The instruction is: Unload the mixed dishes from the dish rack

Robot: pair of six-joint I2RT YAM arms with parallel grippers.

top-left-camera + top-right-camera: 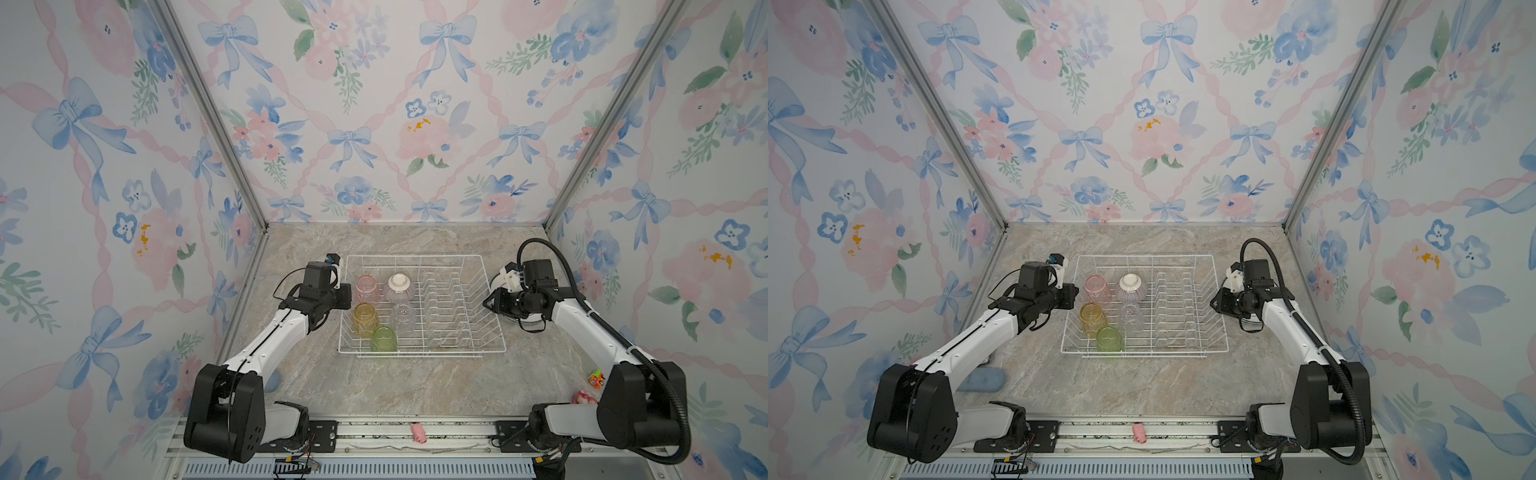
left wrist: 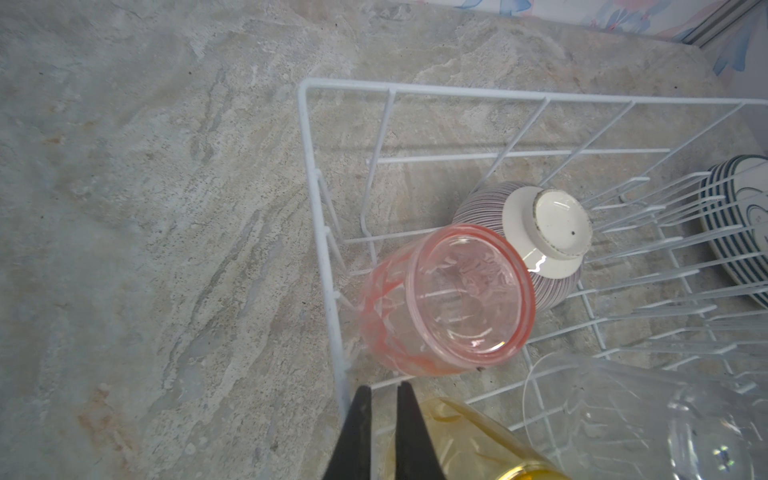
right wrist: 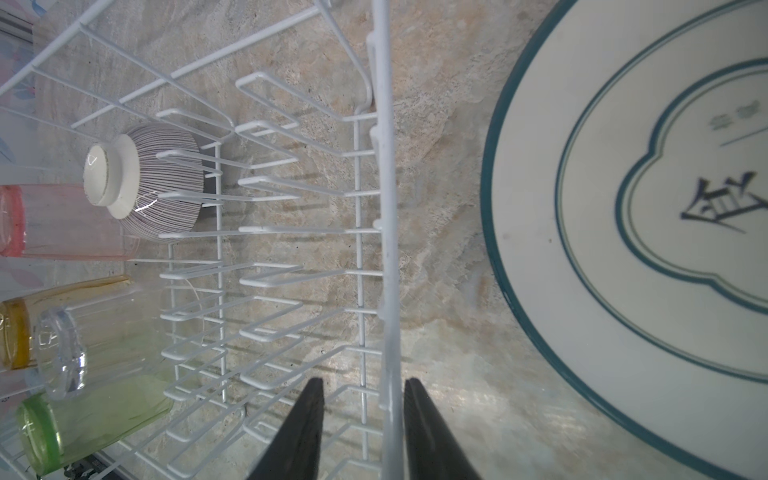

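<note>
hovering at the dish rack (image 1: 457,351) left wall, the left gripper (image 2: 380,399) shows its jaws nearly pinched together, with nothing between them as far as this tight wrist view lets on. the pink tumbler (image 2: 444,299) stands base-up, long axis roughly upright, just inside that wall, and the yellow tumbler (image 2: 469,449) is right beside the fingertips, so the left arm looks nearer. over at the right rim, the right gripper (image 3: 361,386) stands parted astride the rim wire, with the plates (image 3: 623,208) stacked on the table (image 1: 415,386) beyond.

My claw (image 3: 365,380) holds its jaws apart, with the rim wire of the dish rack (image 3: 384,166) between them. Inside the dish rack are the upside-down bowl (image 3: 166,187), pink tumbler (image 3: 62,224), yellow tumbler (image 3: 62,297), clear tumbler (image 3: 62,353) and green tumbler (image 3: 95,415). Outside it, near, lies a plate (image 3: 540,208).
</note>
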